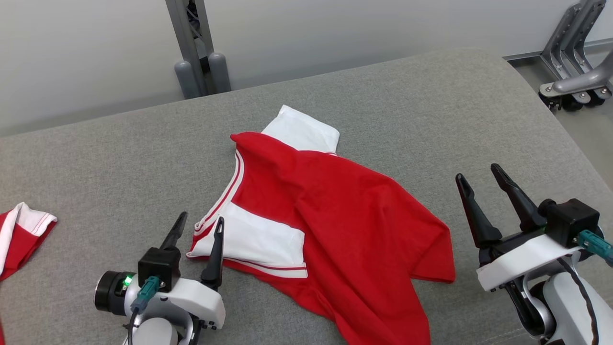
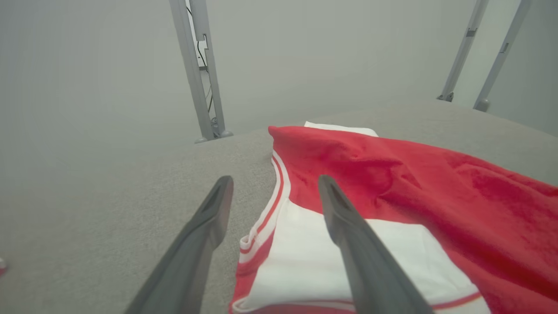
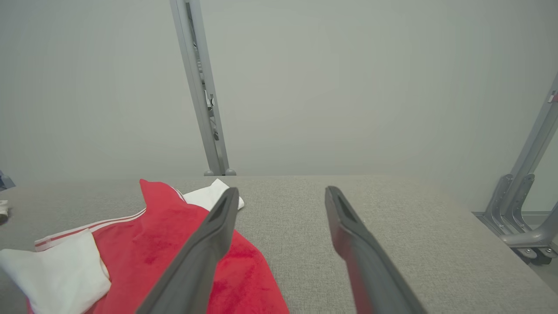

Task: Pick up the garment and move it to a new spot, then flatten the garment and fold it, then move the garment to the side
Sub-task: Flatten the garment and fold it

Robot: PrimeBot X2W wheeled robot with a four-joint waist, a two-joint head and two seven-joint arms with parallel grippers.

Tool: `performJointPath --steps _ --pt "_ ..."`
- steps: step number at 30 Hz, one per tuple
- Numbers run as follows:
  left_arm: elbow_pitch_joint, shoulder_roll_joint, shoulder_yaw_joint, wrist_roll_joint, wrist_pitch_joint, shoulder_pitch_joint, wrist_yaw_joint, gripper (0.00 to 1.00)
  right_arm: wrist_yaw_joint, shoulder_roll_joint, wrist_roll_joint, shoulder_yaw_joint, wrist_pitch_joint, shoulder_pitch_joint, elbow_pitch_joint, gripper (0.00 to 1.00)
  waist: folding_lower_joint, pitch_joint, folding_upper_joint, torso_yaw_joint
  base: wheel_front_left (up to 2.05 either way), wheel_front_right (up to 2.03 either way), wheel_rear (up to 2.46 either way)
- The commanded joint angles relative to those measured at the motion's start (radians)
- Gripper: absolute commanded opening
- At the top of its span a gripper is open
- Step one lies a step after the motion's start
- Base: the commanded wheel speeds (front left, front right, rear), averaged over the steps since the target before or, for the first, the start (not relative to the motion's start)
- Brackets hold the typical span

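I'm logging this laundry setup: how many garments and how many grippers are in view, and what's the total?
Garments: 2 (middle garment, left-edge garment)
Grippers: 2 (left gripper, right gripper)
Total: 4

The garment [image 1: 335,215] lies mid-table [image 1: 96,158]; the left gripper [image 1: 201,217] is at its near-left corner; the right gripper [image 1: 478,171] is just right of it; another cloth [image 1: 21,235] lies at the table's left edge; a post [image 1: 196,48] stands behind the table.
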Motion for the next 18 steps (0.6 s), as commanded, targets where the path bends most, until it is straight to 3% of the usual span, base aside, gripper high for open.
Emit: performJointPath --steps 1,16,17,18 --pt "0.031 0.010 -0.003 0.007 -0.003 -0.022 -0.016 1.00 0.000 0.001 -0.004 0.000 -0.002 0.011 0.003 1.00 0.0000 0.002 0.0000 0.001 0.00 0.00 0.00" --pt "0.382 0.024 -0.088 0.045 -0.003 -0.141 -0.109 1.00 0.000 0.020 -0.013 0.017 -0.002 0.000 0.029 1.00 0.0000 0.006 0.0000 0.003 0.00 0.00 0.00" --pt "0.403 0.026 -0.097 0.047 -0.003 -0.151 -0.114 0.97 0.000 0.021 -0.012 0.017 -0.002 -0.001 0.030 1.00 0.0000 0.007 0.0000 0.002 0.00 0.00 0.00" --pt "0.421 0.027 -0.105 0.048 -0.003 -0.159 -0.118 0.83 0.000 0.022 -0.011 0.017 -0.002 -0.001 0.031 1.00 0.0000 0.007 0.0000 0.001 0.00 0.00 0.00"
